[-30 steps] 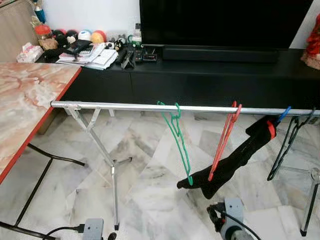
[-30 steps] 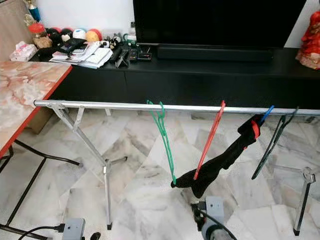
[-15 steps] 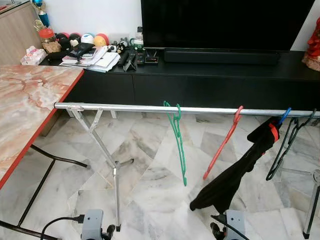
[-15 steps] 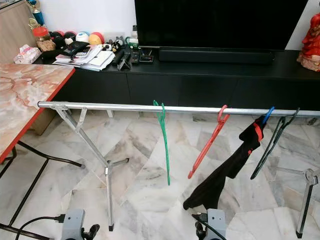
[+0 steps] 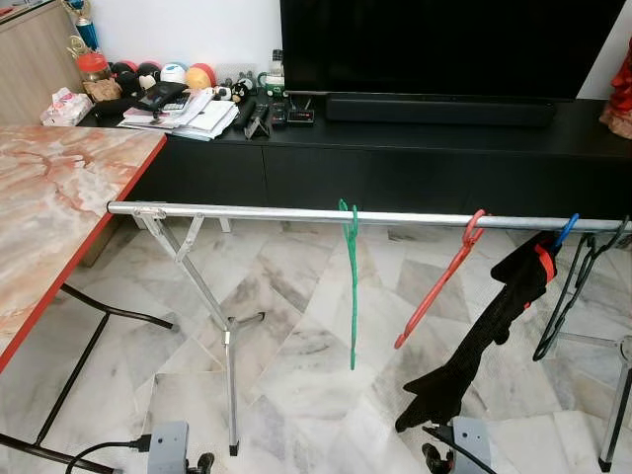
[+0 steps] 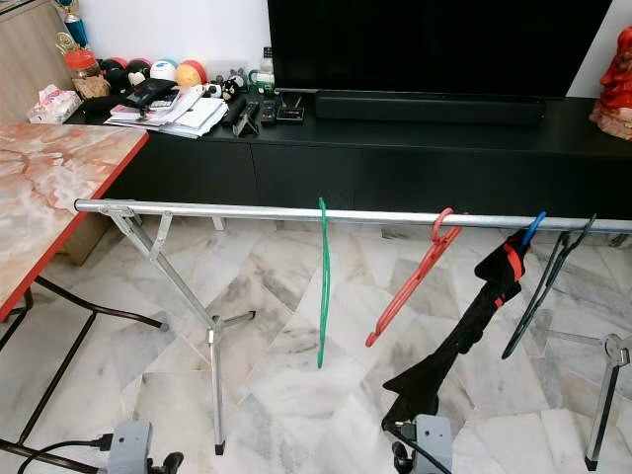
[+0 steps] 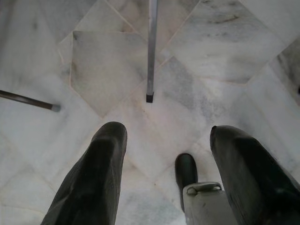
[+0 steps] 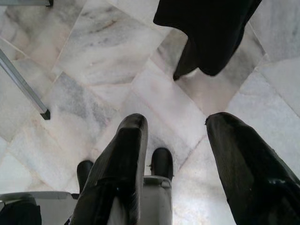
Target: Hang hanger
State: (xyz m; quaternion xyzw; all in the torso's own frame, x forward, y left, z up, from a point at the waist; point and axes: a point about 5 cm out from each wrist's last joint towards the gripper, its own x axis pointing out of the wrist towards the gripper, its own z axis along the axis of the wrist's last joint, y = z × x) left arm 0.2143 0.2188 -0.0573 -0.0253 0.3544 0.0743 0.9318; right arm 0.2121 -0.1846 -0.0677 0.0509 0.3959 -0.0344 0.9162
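A silver rail runs across the room at waist height. A green hanger hangs on it edge-on, and a red hanger hangs tilted to its right. Further right a black garment droops from a hanger with a blue hook, next to a black hanger. My left gripper is open over the marble floor near a rack leg. My right gripper is open too, low down, with the black garment's hem just beyond its fingers. Neither holds anything.
A marble-top table with a red edge stands at the left, its black legs on the floor. A black TV cabinet with clutter runs behind the rail. Rack legs stand under the rail, another at far right.
The green hanger has swung round to edge-on. The black garment has swung back down and right, away from the green and red hangers. My right wrist has sunk lower in the eye views.
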